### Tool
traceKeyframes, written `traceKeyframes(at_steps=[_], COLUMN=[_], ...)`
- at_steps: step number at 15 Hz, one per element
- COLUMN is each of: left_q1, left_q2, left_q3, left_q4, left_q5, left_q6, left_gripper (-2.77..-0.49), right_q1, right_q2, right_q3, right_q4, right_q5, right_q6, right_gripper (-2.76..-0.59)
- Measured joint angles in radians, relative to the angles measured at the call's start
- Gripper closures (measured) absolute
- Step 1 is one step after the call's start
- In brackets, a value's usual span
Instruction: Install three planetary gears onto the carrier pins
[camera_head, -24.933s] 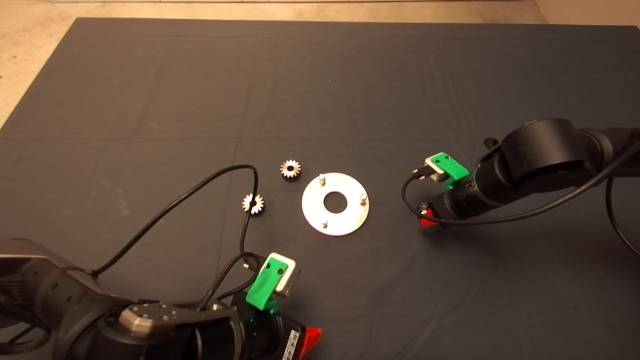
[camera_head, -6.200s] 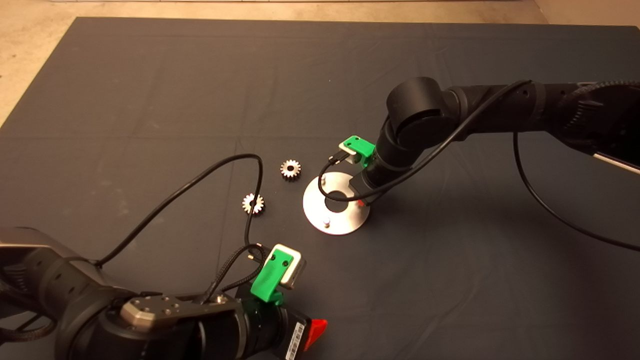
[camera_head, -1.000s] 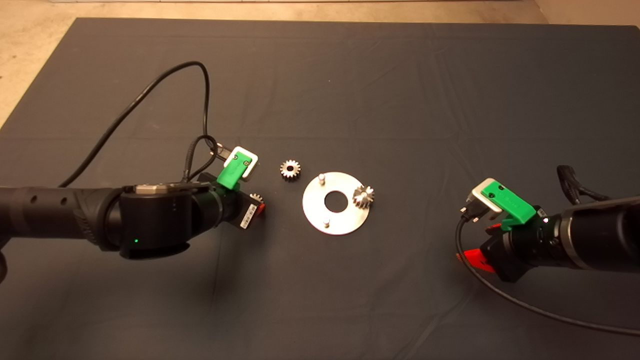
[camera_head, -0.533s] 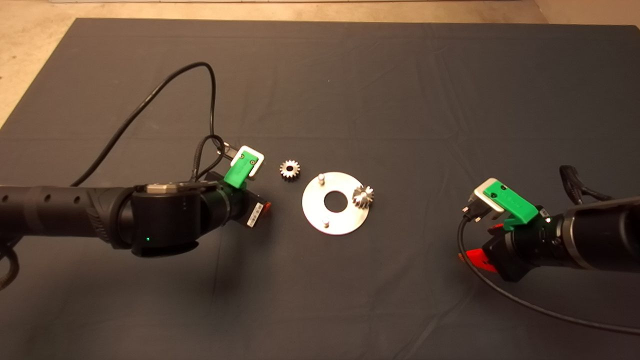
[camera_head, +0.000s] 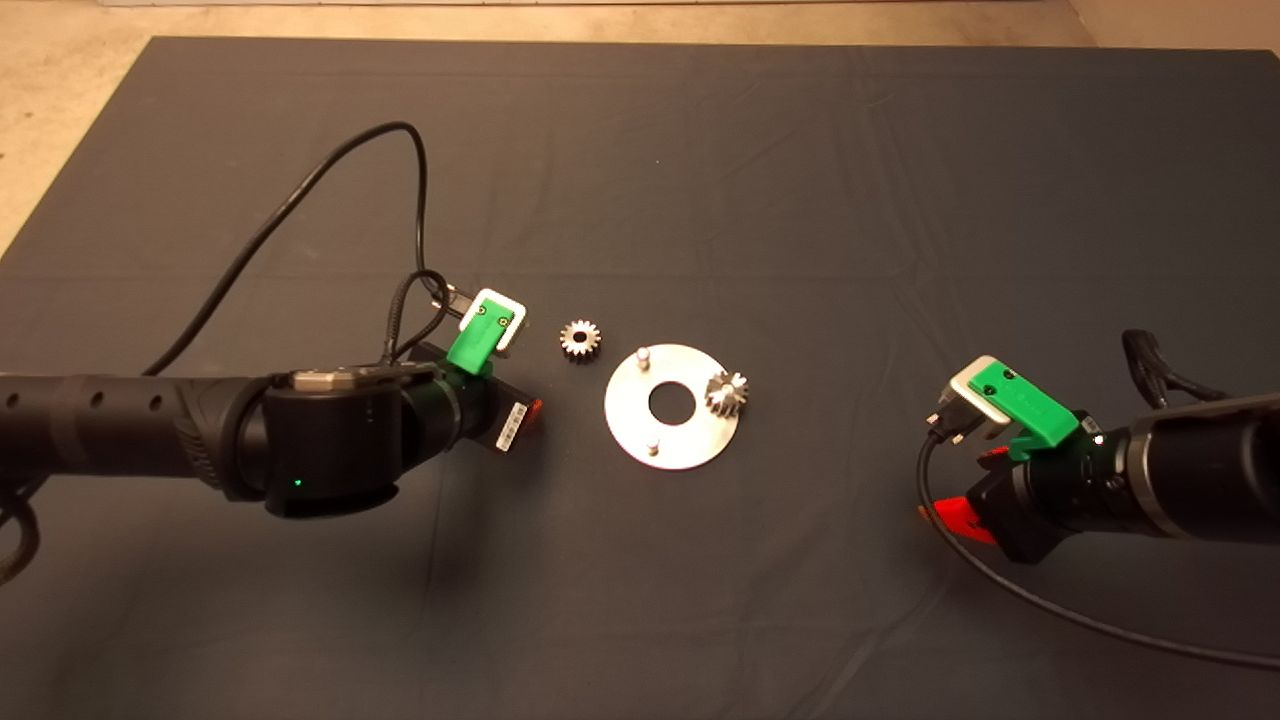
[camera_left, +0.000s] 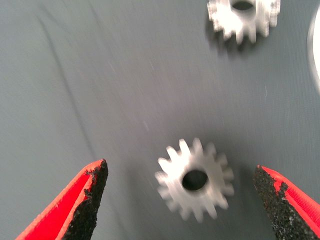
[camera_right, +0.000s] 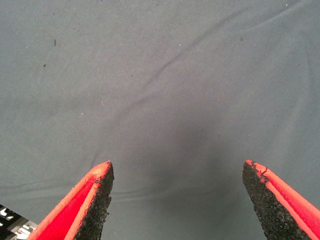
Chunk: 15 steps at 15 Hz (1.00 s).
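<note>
The shiny steel disc (camera_head: 690, 450) lies mid-mat with one planetary gear (camera_head: 727, 392) seated on its right carrier pin. Two bare carrier pins (camera_head: 643, 354) (camera_head: 651, 446) stand on it. A second gear (camera_head: 580, 339) lies flat on the mat just left of the disc. My left gripper (camera_head: 527, 415) hovers left of the disc and covers a third gear in the head view. In the left wrist view that gear (camera_left: 195, 181) lies flat between the open fingers of the left gripper (camera_left: 180, 172), apart from both pads. My right gripper (camera_head: 950, 520) is open over bare mat at the right.
The left wrist view also shows the loose gear (camera_left: 243, 14) and the disc's rim (camera_left: 316, 50) beyond the fingers. The left arm's black cable (camera_head: 300, 190) loops over the mat's left half. The right gripper (camera_right: 177, 170) shows only wrinkled mat beneath it.
My left gripper has crept right over the gear by the disc, which showed beside it one second ago and is now hidden in the head view. The right arm has barely moved.
</note>
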Motion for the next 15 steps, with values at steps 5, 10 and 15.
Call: traceKeyframes(at_steps=[5, 10, 15], left_q1=[0.019, 0.034, 0.044], left_q2=[0.000, 0.000, 0.000], left_q3=[0.000, 0.000, 0.000], left_q4=[0.035, 0.059, 0.066], left_q5=[0.000, 0.000, -0.004], left_q6=[-0.016, -0.017, -0.018], left_gripper=[-2.06, -2.06, -2.06], right_q1=[0.000, 0.001, 0.006], right_q2=[0.000, 0.000, 0.000], right_q3=[0.000, 0.000, 0.000], right_q4=[0.000, 0.000, 0.000], right_q5=[0.000, 0.000, 0.000], right_q6=[-0.003, -0.003, -0.003], right_gripper=[-1.89, -1.89, -1.89])
